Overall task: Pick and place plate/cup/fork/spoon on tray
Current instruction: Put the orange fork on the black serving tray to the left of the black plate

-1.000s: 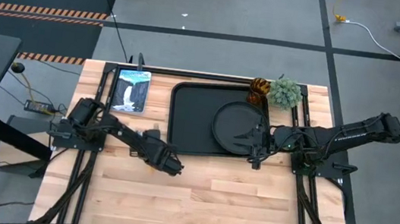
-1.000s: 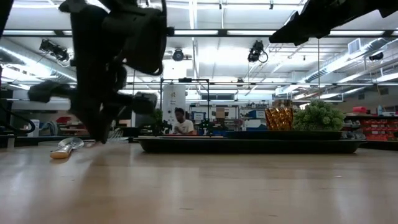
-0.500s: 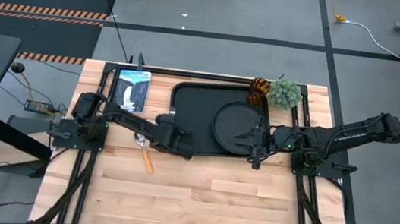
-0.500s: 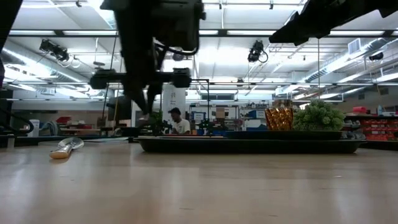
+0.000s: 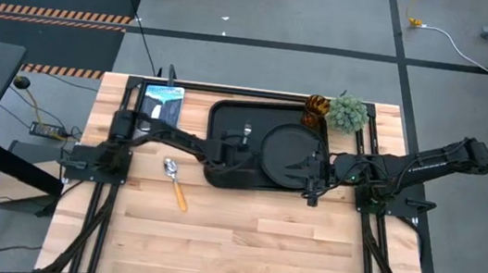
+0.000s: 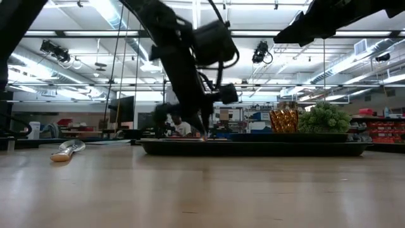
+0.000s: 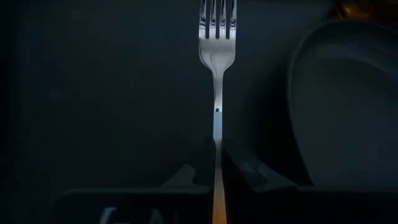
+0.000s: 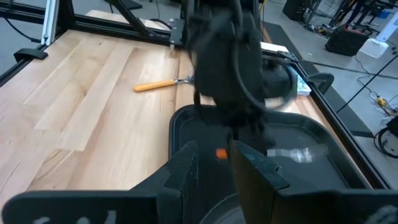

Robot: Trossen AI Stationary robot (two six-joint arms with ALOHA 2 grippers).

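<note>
Spoon (image 5: 173,181) first, since it's nearest: it's left lying flat on the bare wood of the table (image 5: 240,248), well apart from the tray (image 5: 217,172), so that piece is judged as not yet done. Next back, the fork (image 7: 217,74) is clamped by its orange handle in the left gripper (image 7: 216,171), prongs pointed ahead and kept low over the tray floor, just beside the plate (image 5: 291,152). It's held by the handle end, presumably so the head can be laid down flat in the free strip next to the plate. The plate is already sat inside the tray, right half. The right gripper (image 8: 212,163) is parked at the plate's near right edge, fingers a little apart, nothing seen between them. Farthest back, the cup (image 5: 316,108) is seen at the tray's far right corner, touching the green plant ball (image 5: 348,113); whether it's inside the rim can't be told.
</note>
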